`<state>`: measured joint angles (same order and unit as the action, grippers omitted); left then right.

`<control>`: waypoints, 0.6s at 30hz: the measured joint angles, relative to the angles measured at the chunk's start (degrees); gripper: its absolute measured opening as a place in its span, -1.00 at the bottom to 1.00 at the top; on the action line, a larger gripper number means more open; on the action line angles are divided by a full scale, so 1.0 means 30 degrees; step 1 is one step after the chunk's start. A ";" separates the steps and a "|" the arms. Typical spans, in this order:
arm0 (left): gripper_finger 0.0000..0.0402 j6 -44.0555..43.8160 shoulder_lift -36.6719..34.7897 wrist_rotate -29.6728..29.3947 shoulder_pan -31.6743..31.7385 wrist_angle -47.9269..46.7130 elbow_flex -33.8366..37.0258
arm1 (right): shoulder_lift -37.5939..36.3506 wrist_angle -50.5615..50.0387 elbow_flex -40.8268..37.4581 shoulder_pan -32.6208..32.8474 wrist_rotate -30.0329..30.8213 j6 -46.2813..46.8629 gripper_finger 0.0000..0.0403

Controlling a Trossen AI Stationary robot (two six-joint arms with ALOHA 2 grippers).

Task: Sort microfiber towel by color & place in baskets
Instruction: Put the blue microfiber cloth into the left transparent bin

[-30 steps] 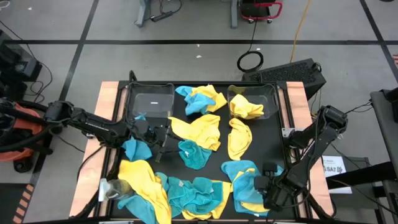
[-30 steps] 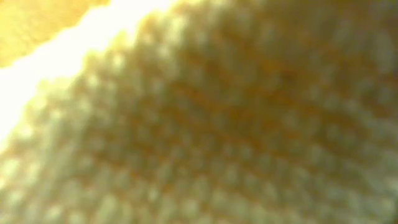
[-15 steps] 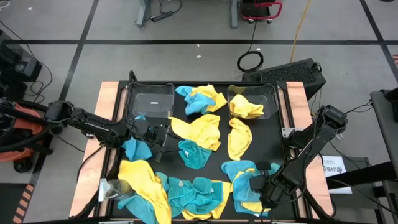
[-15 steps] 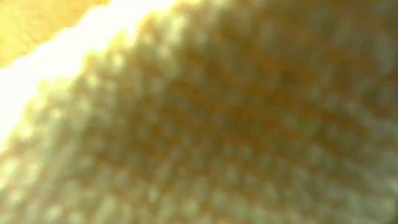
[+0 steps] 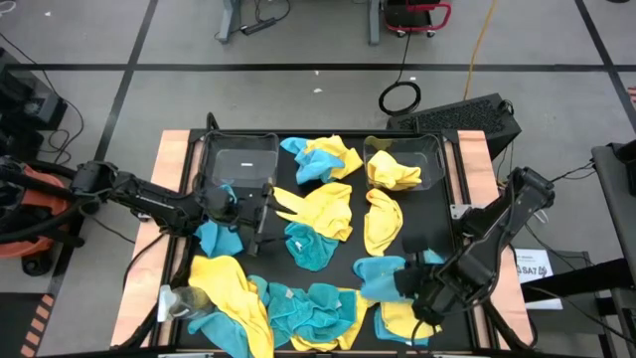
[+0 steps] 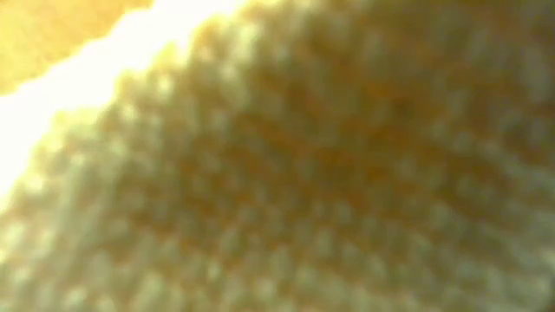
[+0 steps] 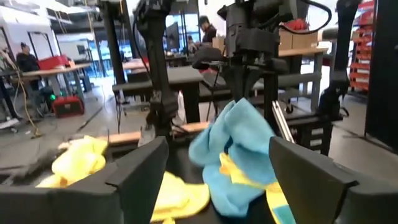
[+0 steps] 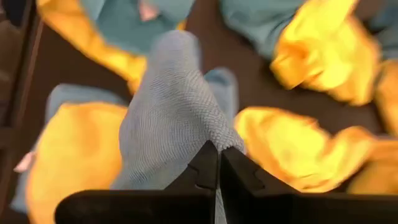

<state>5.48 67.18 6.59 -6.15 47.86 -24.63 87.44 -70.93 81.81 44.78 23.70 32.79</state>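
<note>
right gripper (image 8: 217, 163) clenched on soft teal-blue microfiber towel (image 8: 171, 115) | yellow cloths (image 8: 323, 46) crowding around | left gripper (image 7: 211, 180) released near clear plastic basket (image 5: 241, 164)

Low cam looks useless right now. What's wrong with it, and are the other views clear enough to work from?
Low view: filled edge to edge by a blurred yellow towel pressed against the lens, glare at one corner. High view: sharp, evenly lit. Right wrist view: teal towel in focus, background soft. Left wrist view: slightly motion-blurred.
</note>
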 joint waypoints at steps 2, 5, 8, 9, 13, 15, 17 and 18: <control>0.50 0.0237 0.0077 0.0031 0.0000 -0.0212 -0.0566 | 0.0000 -0.0376 0.0672 -0.0456 0.0569 -0.0975 -1.00; 0.51 0.0404 0.0787 0.0418 0.0000 -0.0329 -0.1532 | 0.0000 -0.0522 0.1411 -0.1249 0.1203 -0.2609 -1.00; 0.51 0.0488 0.2057 0.1089 0.0004 -0.0220 -0.2830 | 0.0000 -0.0392 0.1887 -0.2128 0.1337 -0.4406 -1.00; 0.51 0.0494 0.2563 0.1161 0.0017 -0.0220 -0.3282 | 0.0000 -0.0345 0.1999 -0.2409 0.1493 -0.4956 -1.00; 0.51 0.1180 0.4738 0.1188 0.0052 -0.0273 -0.5052 | 0.0000 0.0015 0.2517 -0.3529 0.1729 -0.7069 -1.00; 0.51 0.1457 0.5709 0.1188 0.0058 -0.0307 -0.5924 | 0.0000 0.0203 0.2776 -0.3999 0.1737 -0.8006 -1.00; 0.51 0.1464 0.6583 0.1195 0.0131 -0.0270 -0.6764 | 0.0000 0.0402 0.3112 -0.4378 0.1774 -0.8805 -1.00; 0.51 0.1450 0.7044 0.1219 0.0163 -0.0271 -0.7193 | 0.0000 0.0565 0.3279 -0.4529 0.1823 -0.9234 -1.00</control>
<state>9.82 88.31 10.25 -5.66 47.05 -46.21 87.44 -69.23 91.65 31.19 29.17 5.09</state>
